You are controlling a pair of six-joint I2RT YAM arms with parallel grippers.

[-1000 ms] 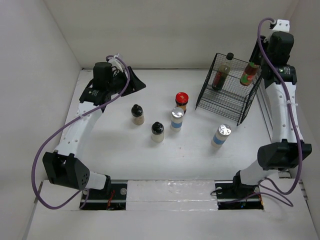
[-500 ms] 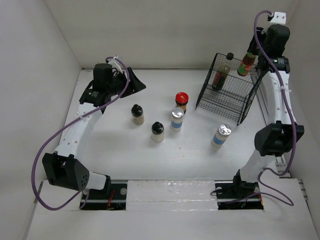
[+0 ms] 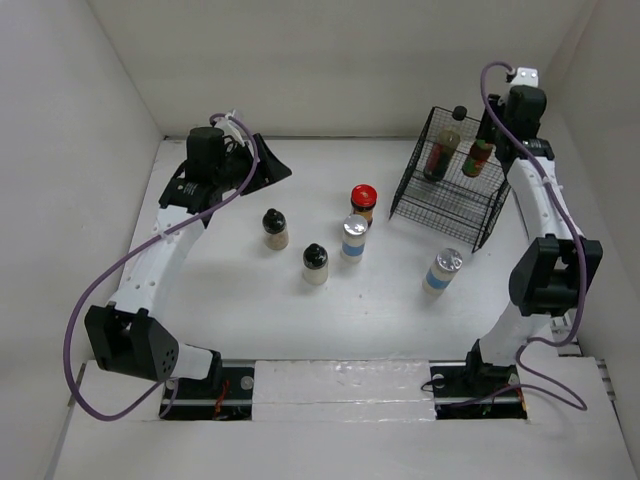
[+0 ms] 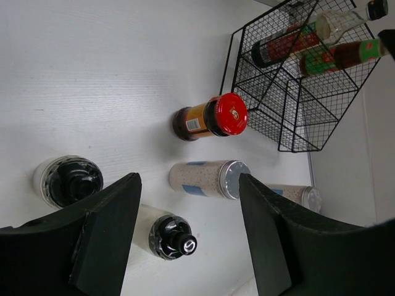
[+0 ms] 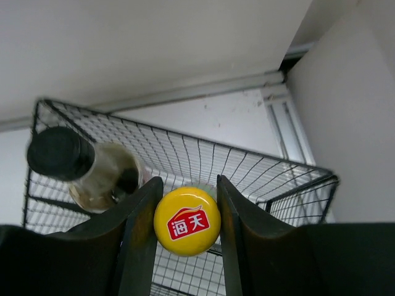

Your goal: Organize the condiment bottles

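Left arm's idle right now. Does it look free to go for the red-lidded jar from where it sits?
Probably yes. The left gripper is open, and bare table lies between it and the red-lidded jar. Only the silver-lidded jar stands close beside it, on the near side.

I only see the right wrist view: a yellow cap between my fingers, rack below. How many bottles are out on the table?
Observer: Five, all upright: the red-lidded jar, two silver-lidded jars and two shakers.
Operator: Is the left arm holding anything?
Observer: No. The left fingers are open and empty, off to the left of the jars.
Operator: Is my bottle's body inside the rack?
Observer: In the top view the yellow-capped bottle sits within the rack, just right of the tall bottle.
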